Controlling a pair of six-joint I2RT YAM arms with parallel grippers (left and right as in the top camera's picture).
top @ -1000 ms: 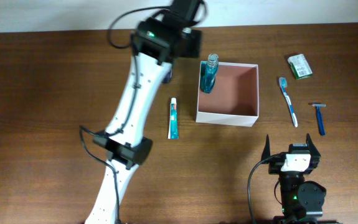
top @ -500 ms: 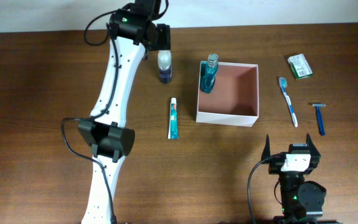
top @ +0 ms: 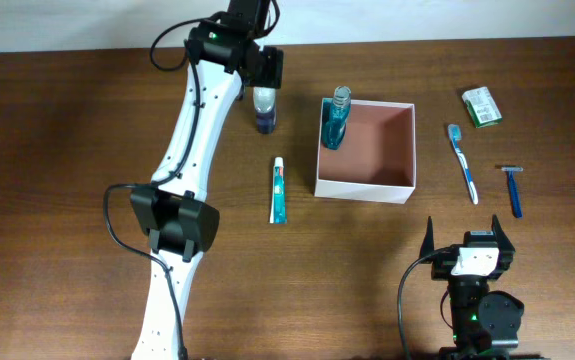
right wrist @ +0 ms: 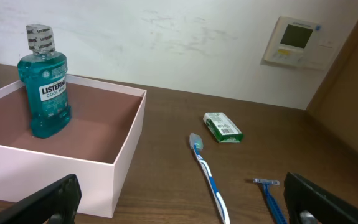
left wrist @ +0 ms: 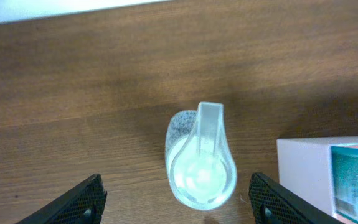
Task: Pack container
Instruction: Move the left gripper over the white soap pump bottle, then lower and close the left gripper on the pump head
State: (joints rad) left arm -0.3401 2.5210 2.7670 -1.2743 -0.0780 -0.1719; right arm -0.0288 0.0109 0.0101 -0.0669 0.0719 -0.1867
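Above the little bottle [left wrist: 200,168] my left gripper [left wrist: 179,202] hung, fingers apart, holding nothing. My right gripper [top: 468,232] was wide apart too. The box [top: 365,186] sat near the bottle. It looked like light card, easy to push. The bottle looked smooth and slippery, so I would pinch its round sides.

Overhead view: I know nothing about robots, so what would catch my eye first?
The long white left arm reaches across the wooden table, its open hand poised over a small dark bottle with a pale cap. Just right of it, a white box with a pinkish inside holds one upright teal Listerine bottle in its far-left corner. A toothbrush, razor and green packet lie loose to the box's right.
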